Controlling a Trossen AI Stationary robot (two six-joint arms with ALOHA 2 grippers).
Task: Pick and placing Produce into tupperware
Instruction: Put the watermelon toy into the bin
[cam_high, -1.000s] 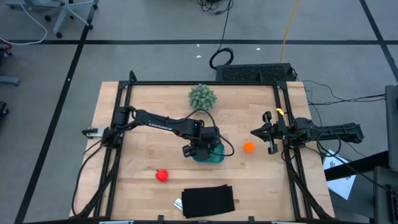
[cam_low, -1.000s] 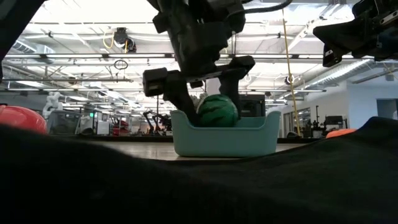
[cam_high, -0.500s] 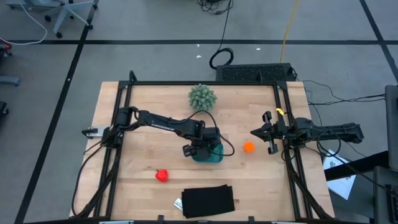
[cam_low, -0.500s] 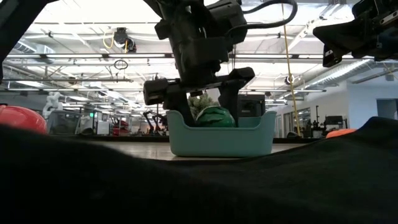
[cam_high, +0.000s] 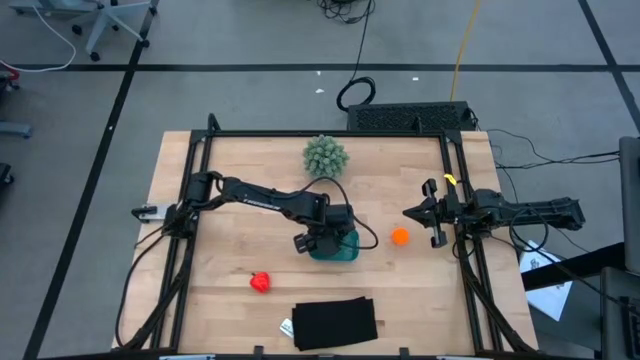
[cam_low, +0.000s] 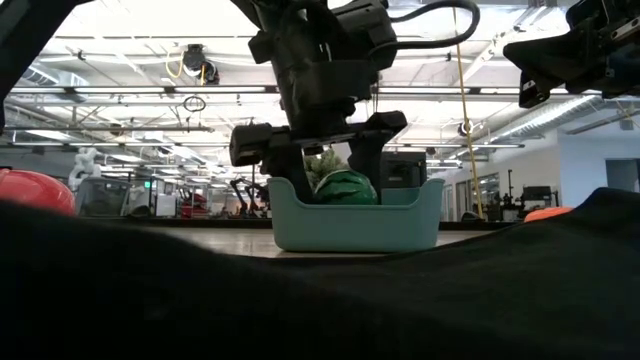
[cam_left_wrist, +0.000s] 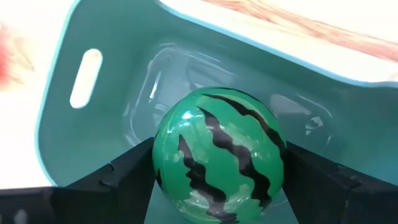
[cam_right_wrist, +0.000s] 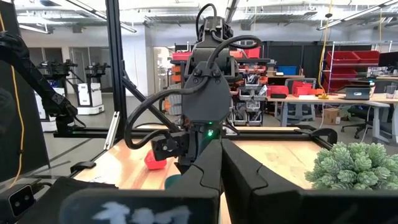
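Observation:
My left gripper (cam_high: 325, 243) is down inside the teal-blue tupperware tub (cam_high: 349, 253), near the table's middle, and is part open around the dark green striped ball (cam_left_wrist: 217, 155). In the low view the ball's top (cam_low: 345, 186) shows just above the tub's rim (cam_low: 360, 205). The orange ball (cam_high: 400, 237) lies on the table right of the tub. The red lumpy piece (cam_high: 260, 282) lies on the table toward the near left. My right gripper (cam_high: 418, 212) is shut and empty at the right edge, beside the orange ball. My left gripper pinches the striped ball between its two fingers, one on each opposite side (cam_left_wrist: 160, 171). The fingers come from above, pointing down into the tub. The ball sits low between the tub's walls; I cannot tell whether it touches the tub's floor.
A pale green spiky ball (cam_high: 325, 155) sits at the far middle of the table. A black flat rectangle (cam_high: 335, 322) lies at the near edge and fills the low view's foreground. Dark frame rails (cam_high: 190, 230) run along the table's left and right sides.
My left gripper has gone down with the striped ball into the tub. The ball stood well above the rim a second ago and now sits mostly below it. The gripper has kept still for the last half second.

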